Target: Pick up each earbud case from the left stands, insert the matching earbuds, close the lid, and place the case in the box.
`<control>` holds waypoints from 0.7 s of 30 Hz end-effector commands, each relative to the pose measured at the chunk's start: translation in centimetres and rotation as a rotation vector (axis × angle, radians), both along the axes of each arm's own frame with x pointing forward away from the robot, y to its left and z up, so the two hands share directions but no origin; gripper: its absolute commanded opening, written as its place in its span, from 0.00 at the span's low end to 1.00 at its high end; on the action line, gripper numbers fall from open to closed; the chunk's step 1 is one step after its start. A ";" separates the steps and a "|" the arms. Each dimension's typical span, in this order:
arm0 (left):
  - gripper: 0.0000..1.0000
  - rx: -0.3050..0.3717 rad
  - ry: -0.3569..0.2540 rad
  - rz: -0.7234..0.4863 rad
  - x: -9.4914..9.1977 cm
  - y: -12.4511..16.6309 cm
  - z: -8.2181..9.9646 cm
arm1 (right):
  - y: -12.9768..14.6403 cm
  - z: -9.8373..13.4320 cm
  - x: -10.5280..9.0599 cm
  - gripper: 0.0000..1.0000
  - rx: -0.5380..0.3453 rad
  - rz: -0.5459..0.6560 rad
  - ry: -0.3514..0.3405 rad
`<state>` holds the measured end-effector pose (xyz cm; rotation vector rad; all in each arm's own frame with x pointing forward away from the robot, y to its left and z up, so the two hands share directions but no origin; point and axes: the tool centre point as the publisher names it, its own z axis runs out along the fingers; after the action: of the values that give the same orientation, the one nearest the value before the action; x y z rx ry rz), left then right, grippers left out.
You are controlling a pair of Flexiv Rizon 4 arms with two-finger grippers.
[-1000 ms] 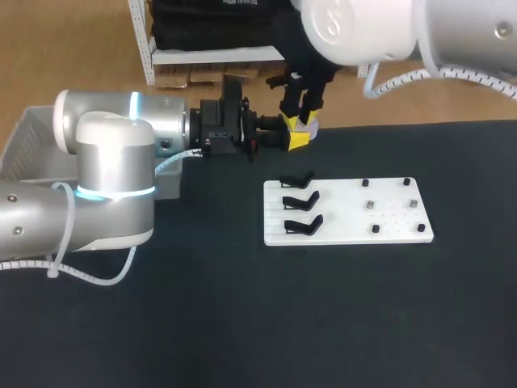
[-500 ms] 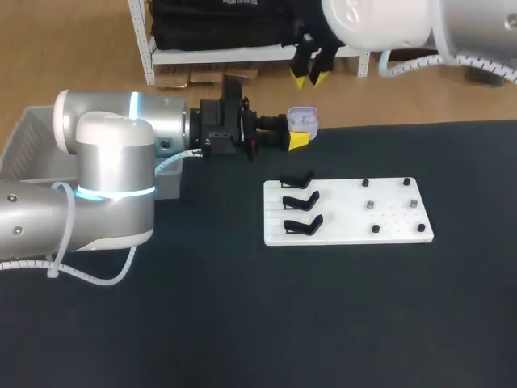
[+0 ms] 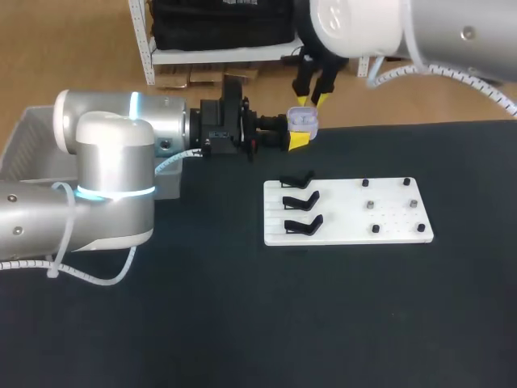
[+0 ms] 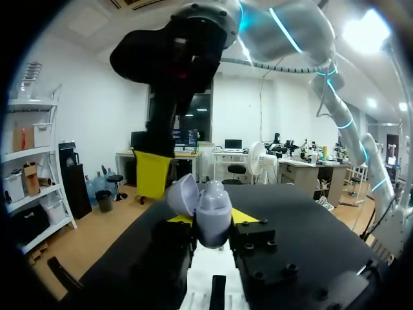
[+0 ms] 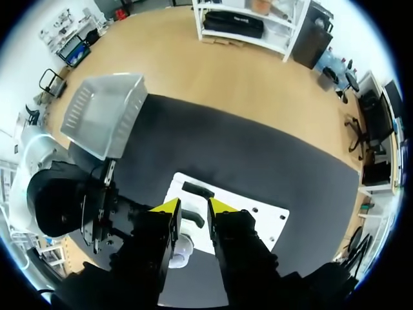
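A lavender earbud case [image 3: 303, 120] hangs above the table's far edge with its lid open, and my left gripper [image 3: 296, 136] is shut on its body. The left wrist view shows the case [image 4: 210, 205] upright between my left gripper's [image 4: 213, 223] yellow tips, lid [image 4: 181, 194] tilted back. Just behind the case hangs my right gripper [image 3: 311, 99], pointing down, fingers a little apart with nothing between them. One of its yellow fingertips [image 4: 153, 174] shows beside the lid. From the right wrist view, the case [image 5: 181, 248] lies beside my right gripper's left finger.
A white board [image 3: 388, 214] lies on the black table, with three empty black stands [image 3: 300, 198] on its left part and small pegs [image 3: 375, 229] on its right. A grey box [image 3: 28, 141] sits at the far left, behind my left arm.
The right gripper left the case and rose well above it, then came back to just behind it. The left arm and the case stayed still.
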<state>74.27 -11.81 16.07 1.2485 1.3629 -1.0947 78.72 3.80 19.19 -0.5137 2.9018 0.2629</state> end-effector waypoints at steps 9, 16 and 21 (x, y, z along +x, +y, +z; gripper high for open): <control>0.00 -0.008 -0.007 0.006 -0.2 0.0 -0.2 | -0.2 0.5 -3.1 0.29 0.032 -0.006 -0.004; 0.00 -0.008 -0.007 0.006 -0.2 0.0 -0.2 | -0.3 1.1 -3.4 0.29 0.054 -0.024 -0.024; 0.00 -0.008 -0.007 0.006 -0.2 0.0 -0.2 | -1.8 3.1 -3.3 0.31 0.113 -0.080 -0.078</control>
<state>74.26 -11.81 16.07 1.2486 1.3629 -1.0948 76.68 3.55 21.58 -0.4197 2.8784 0.3566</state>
